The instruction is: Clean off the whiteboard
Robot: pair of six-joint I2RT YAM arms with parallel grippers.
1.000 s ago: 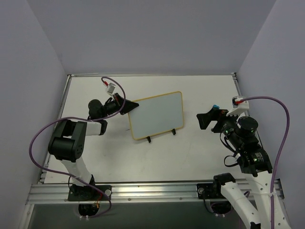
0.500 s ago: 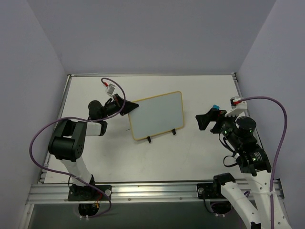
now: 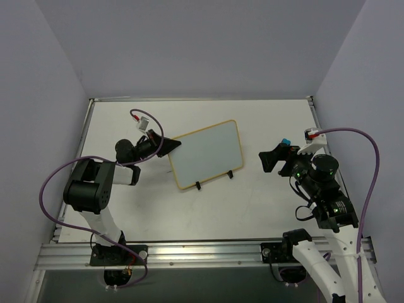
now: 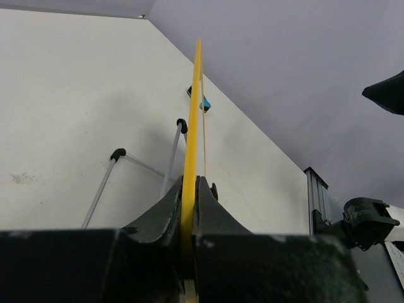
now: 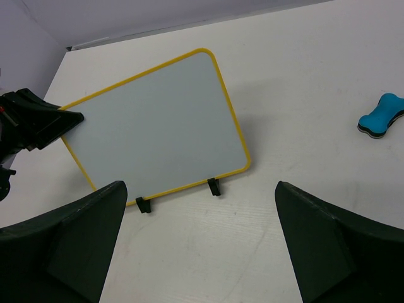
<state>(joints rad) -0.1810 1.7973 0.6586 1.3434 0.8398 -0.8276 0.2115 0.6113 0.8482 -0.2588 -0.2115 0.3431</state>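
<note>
- One white table carries everything we see
- On it the whiteboard stands tilted on two small black feet near the middle, its face blank
- Our left gripper is clamped on the whiteboard's left edge, the yellow frame pinched between both fingers
- Our right gripper hangs wide open to the right of the whiteboard, holding nothing
- Smallest, a blue eraser lies on the table near the right gripper, apart from the whiteboard

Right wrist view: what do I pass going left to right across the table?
left hand, clamped on the board's left edge → whiteboard → blue eraser
</note>
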